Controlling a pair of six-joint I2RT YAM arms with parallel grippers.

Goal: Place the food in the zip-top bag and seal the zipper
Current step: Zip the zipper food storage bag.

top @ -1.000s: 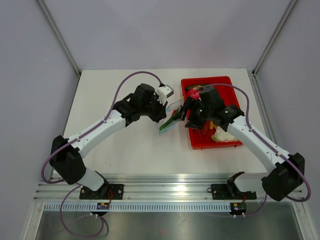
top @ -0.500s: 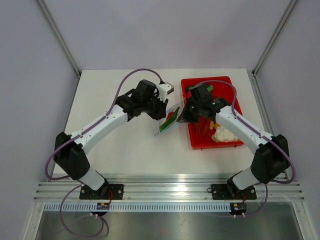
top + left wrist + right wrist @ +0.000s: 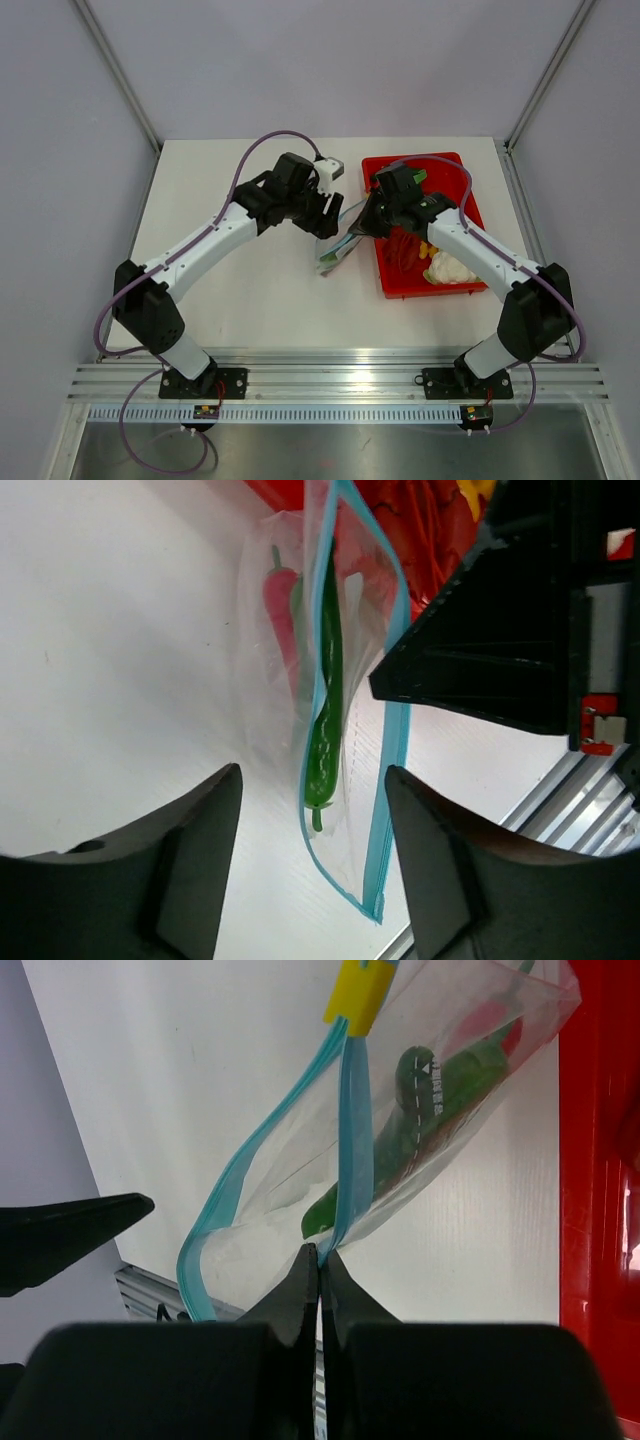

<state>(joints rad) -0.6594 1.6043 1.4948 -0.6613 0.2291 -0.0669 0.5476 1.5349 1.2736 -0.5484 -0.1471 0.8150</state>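
The zip-top bag (image 3: 336,252) hangs by its upper edge between my two grippers, over the white table just left of the red tray. The food (image 3: 326,695), a long green pepper and a red one (image 3: 280,595), lies inside the clear bag. My right gripper (image 3: 320,1253) is shut on one light-blue strip of the zipper (image 3: 352,1150). The other strip (image 3: 225,1195) bows away, so the mouth gapes. A yellow slider (image 3: 360,995) sits at the far end. My left gripper (image 3: 310,776) is open, its fingers either side of the bag's lower corner without touching it.
The red tray (image 3: 470,195) stands right of the bag and holds a white cauliflower (image 3: 450,268) and red and orange items. The right arm's black wrist (image 3: 490,650) fills the right of the left wrist view. Metal rails run along the near table edge (image 3: 340,385).
My left gripper opened and let go of the bag. My right gripper shut on the zipper strip. The bag sagged lower toward the table and both wrists shifted slightly.
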